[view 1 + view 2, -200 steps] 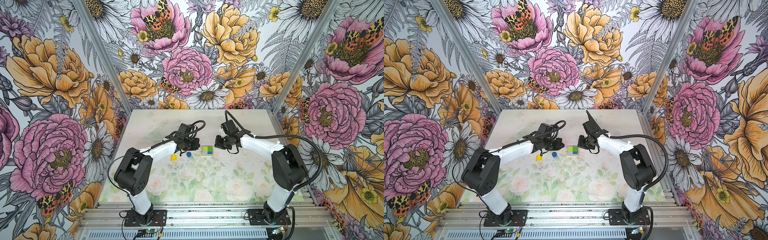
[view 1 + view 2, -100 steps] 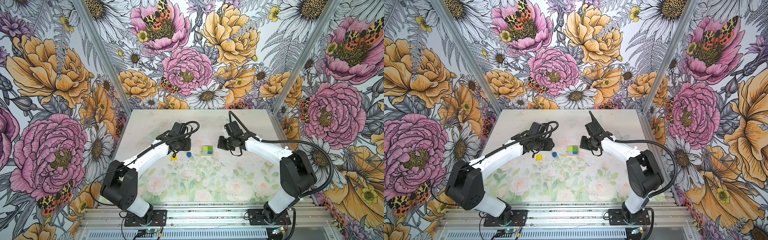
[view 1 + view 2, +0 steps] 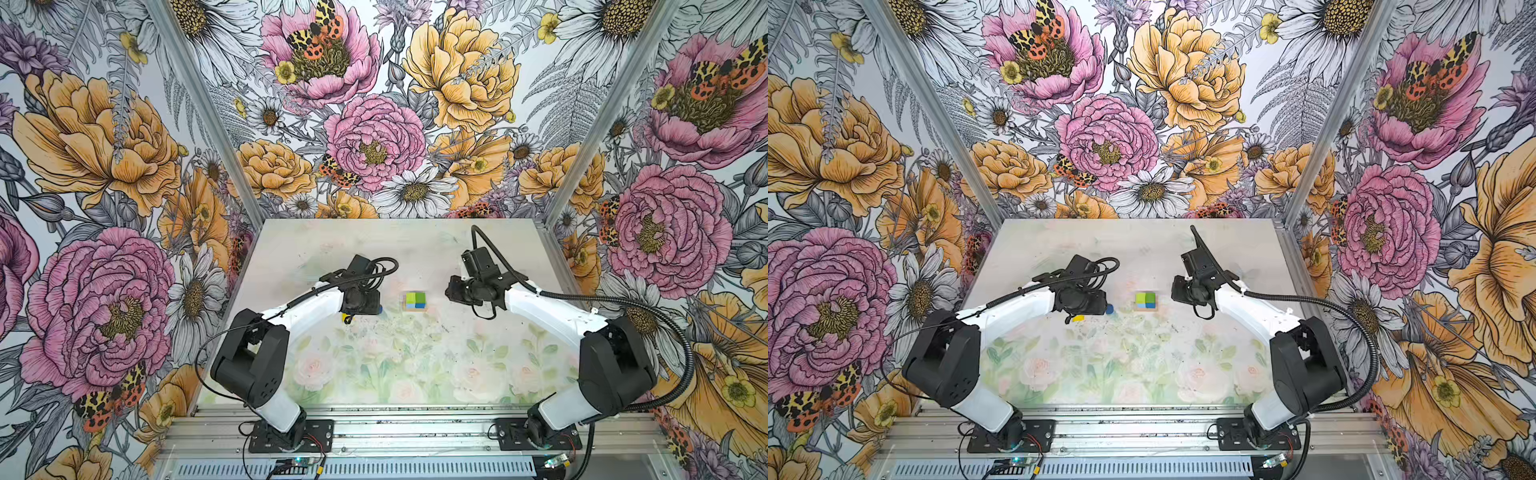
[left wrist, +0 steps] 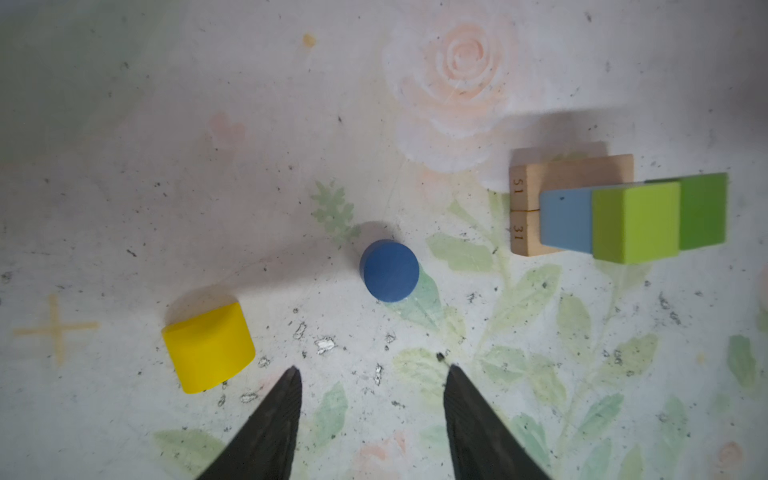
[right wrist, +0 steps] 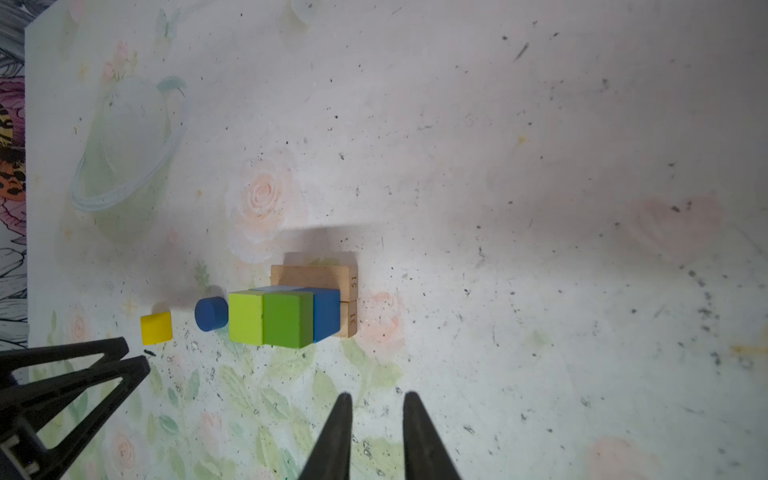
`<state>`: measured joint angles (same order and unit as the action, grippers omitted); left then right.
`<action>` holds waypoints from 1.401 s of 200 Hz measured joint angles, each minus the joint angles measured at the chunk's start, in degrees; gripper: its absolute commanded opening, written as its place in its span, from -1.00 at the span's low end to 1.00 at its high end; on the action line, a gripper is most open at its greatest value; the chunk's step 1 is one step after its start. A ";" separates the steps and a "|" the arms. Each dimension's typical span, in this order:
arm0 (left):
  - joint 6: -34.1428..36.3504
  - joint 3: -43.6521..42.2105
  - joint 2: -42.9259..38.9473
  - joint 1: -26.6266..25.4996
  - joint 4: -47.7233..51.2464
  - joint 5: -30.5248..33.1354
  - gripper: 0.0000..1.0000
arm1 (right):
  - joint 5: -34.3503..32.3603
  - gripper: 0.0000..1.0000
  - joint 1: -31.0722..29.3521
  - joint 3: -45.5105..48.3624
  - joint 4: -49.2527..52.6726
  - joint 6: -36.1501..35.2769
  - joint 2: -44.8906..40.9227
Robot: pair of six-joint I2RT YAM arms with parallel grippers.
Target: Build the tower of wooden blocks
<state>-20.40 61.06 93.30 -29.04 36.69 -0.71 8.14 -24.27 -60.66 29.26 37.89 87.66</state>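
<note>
Green-topped, the wood block tower (image 3: 415,300) stands mid worktop (image 3: 415,374), blue cylinder (image 4: 389,271) and yellow half-round (image 4: 209,347) loose toward the left edge. The left gripper (image 4: 372,370) and right gripper (image 5: 377,397) gape, released, empty.

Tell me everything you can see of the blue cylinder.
The blue cylinder is short, dark blue, matte-painted, probably wood. It stands upright on a flat end on the table, between the yellow block and the stacked blocks, touching neither. The open left gripper hangs near it without contact.
</note>
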 measured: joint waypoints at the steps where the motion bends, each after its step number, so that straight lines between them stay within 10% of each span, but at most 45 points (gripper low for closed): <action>1: -0.02 0.00 0.07 0.00 0.00 0.02 0.20 | 0.00 -0.44 0.00 0.02 0.00 -0.02 -0.02; 91: -0.24 6.67 8.24 -1.99 1.05 2.25 0.38 | -0.92 -0.36 1.51 3.28 -0.07 0.04 -2.45; 280: -0.42 13.00 17.00 -4.98 5.73 10.40 -0.08 | -0.98 -0.35 2.23 4.20 -1.49 0.04 -2.54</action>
<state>-20.82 74.06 110.30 -34.02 42.41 9.69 7.16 -22.04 -56.47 27.77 37.93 85.12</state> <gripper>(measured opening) 0.459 0.324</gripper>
